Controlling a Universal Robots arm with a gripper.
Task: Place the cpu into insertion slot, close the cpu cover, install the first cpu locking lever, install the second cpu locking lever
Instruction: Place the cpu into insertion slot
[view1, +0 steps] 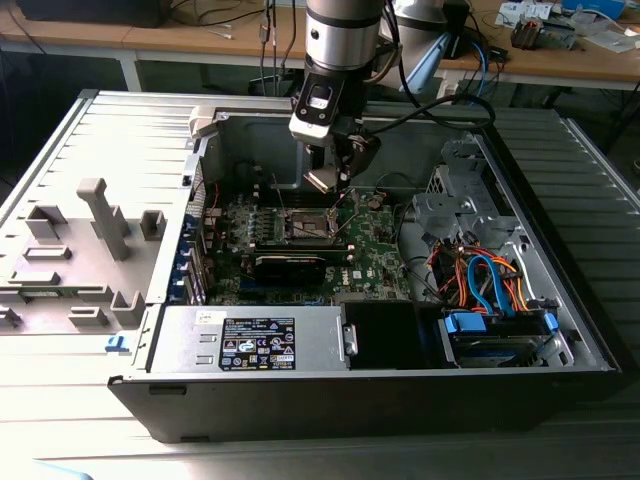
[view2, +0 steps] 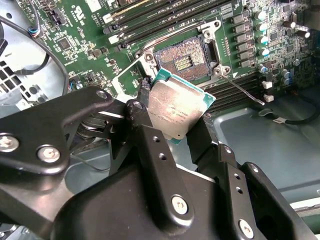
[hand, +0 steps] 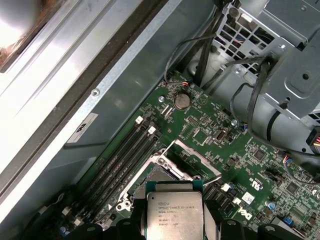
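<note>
The gripper (view2: 172, 119) clamps the cpu (view2: 177, 105) by opposite edges, a sound hold for a seemingly light, stiff, fragile chip, above the insertion slot (view2: 186, 60) near the circuit board's (view2: 75, 30) middle.

In pc case (view1: 300, 400), cpu (view2: 177, 112) sits btwn pincer (view2: 172, 122) tips, above insertion slot (view2: 183, 59) on circuit board (view2: 90, 30).

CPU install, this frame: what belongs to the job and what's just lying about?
Job: cpu, gripped by the tool; insertion slot, empty; locking lever, swung out.
Lying about: coin battery; memory slots; drive cables; power supply.
</note>
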